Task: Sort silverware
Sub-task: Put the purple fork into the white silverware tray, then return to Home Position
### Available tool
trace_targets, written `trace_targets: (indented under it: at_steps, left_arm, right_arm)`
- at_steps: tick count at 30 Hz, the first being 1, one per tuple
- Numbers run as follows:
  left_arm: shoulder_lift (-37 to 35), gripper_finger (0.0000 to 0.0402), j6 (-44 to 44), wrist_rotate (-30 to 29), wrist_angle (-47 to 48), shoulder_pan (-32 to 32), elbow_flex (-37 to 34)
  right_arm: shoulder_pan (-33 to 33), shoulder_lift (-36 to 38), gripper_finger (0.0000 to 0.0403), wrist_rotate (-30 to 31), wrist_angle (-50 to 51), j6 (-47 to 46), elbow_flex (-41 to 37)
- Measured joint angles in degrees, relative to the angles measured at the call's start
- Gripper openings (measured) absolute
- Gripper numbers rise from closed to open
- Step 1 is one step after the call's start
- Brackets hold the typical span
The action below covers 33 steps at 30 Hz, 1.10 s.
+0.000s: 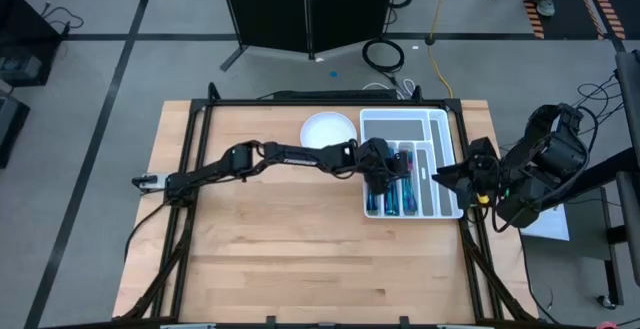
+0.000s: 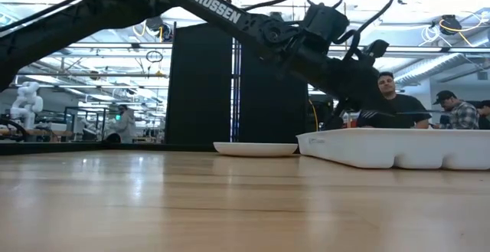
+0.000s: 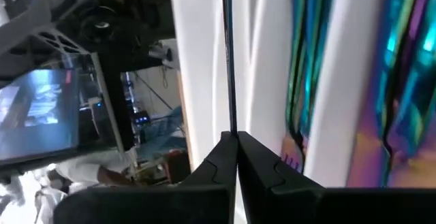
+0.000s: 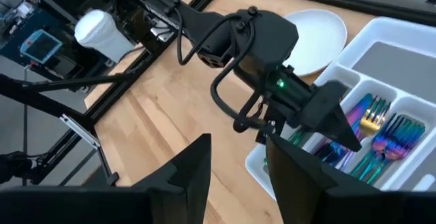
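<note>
Reaching across the table (image 1: 300, 249): left arm, stretched from table's left edge to the white cutlery tray (image 1: 410, 119) at the right-rear part of the wooden top.

Item 1 – left gripper (image 3: 236, 139): over the tray's middle long slots, pointing down into them. Fingers (image 3: 214, 163) pressed together, closed; a thin dark edge runs up from betw. the tips in the left wrist view, but can't tell what it is or whether it's clamped. Same gripper seen in right wrist view (image 4: 340, 125), tip down at the tray.

Item 2 – silverware (image 1: 392, 197): iridescent blue/teal/purple/pink pcs, lying in the tray's long slots, massed toward the near end. Fork tines (image 4: 371, 118) and other pcs visible in adj. compartments; close-up colour streaks (image 3: 409, 81) in left wrist view. Exact count per slot: can't tell.

Item 3 – right gripper (image 4: 235, 166): over the tray's right edge, aimed toward it. Fingers (image 4: 194, 163) apart, nothing betw. them; open.

Item 4 – round white plate (image 1: 329, 129): just left of the tray's rear part, bare; apart from both grippers.

Item 5 – bkgd, low view: at least two people (image 2: 398, 103) behind the tray.
</note>
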<state>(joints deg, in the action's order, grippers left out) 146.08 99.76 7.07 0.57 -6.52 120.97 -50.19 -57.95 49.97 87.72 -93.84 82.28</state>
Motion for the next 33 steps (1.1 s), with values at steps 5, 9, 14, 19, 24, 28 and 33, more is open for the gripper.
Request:
trace_targets:
  at_steps: [5,9,14,19,24,28,33]
  left_arm:
    - [0.11,0.0032,-1.50,0.04,-1.21,0.13,-0.02]
    - [0.11,0.0049,-1.48,0.02,-0.40,0.06,-0.02]
    - [0.11,0.0052,-1.28,0.02,-0.15,0.02,-0.02]
    - [0.11,0.0052,-0.24,0.04,-0.10,-0.26,-0.02]
    - [0.09,0.0052,-1.43,-3.00,-2.76,-0.37,-0.02]
    - [-1.98,0.0052,-16.64,-9.40,-6.62,0.74,-0.11]
    - [-12.53,0.0052,-41.42,-7.67,0.86,1.36,0.16]
  right_arm:
    - [0.00,-0.02,0.0132,-0.67,0.00,0.06,0.00]
    - [0.00,0.00,0.0132,-0.73,0.02,0.33,0.00]
    - [0.00,0.00,0.0132,-0.82,0.02,0.42,0.00]
    - [0.00,0.00,0.0132,-0.82,0.02,0.43,0.00]
    - [0.00,-0.01,0.0132,-0.82,0.02,1.09,0.00]
    - [0.00,-0.02,0.0132,-0.67,0.00,2.64,0.00]
    - [0.00,0.00,0.0132,0.10,-1.27,5.57,0.00]
